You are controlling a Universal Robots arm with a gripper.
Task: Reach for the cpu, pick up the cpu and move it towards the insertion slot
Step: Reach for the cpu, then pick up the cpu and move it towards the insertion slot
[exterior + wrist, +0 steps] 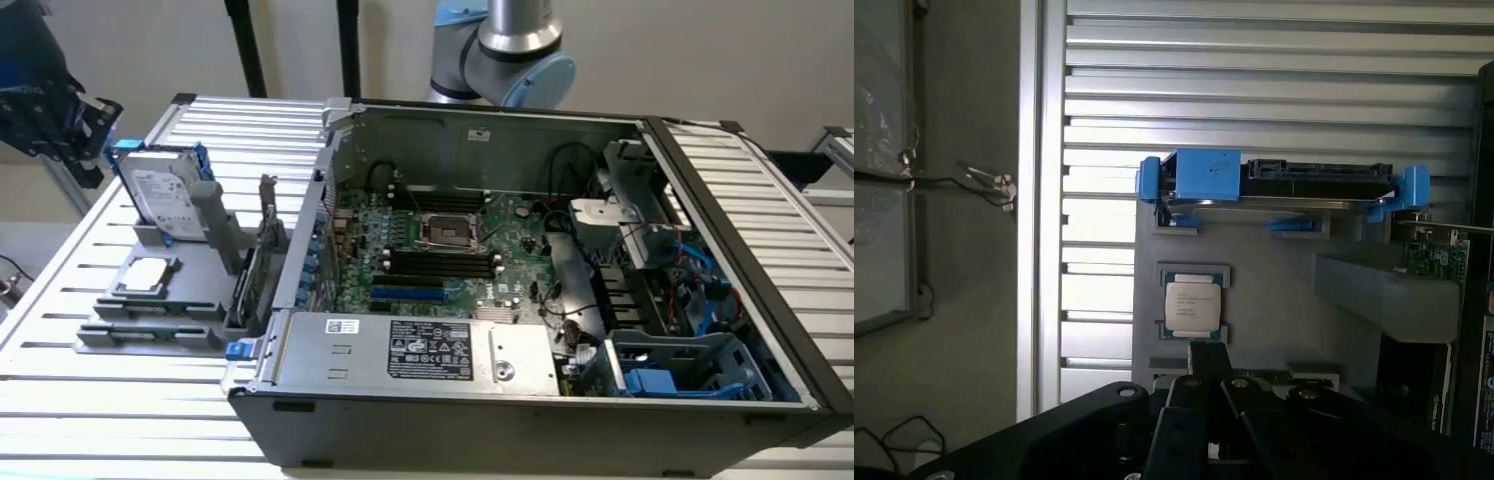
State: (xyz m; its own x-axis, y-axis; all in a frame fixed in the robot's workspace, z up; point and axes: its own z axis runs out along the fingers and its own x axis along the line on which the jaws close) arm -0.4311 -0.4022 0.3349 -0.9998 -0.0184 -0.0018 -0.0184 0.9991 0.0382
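Note:
The cpu (147,275) lies flat, silvery top up, in a grey holder (160,310) on the slatted table at the exterior view's left, outside the computer case. In the wrist view the cpu (1193,305) sits just beyond my gripper (1210,392), whose dark fingers are shut with nothing between them. In the exterior view the gripper (80,140) hangs high at the far left, above and behind the holder, apart from the chip. The insertion slot (450,232) is the metal-framed square socket with a dark centre on the motherboard inside the open case.
A silver hard drive (167,200) with blue rails stands upright at the holder's back, close behind the cpu; its edge is the blue-railed hard drive (1284,185) in the wrist view. The case wall (314,215) rises between holder and motherboard. Memory slots (434,265) lie beside the socket.

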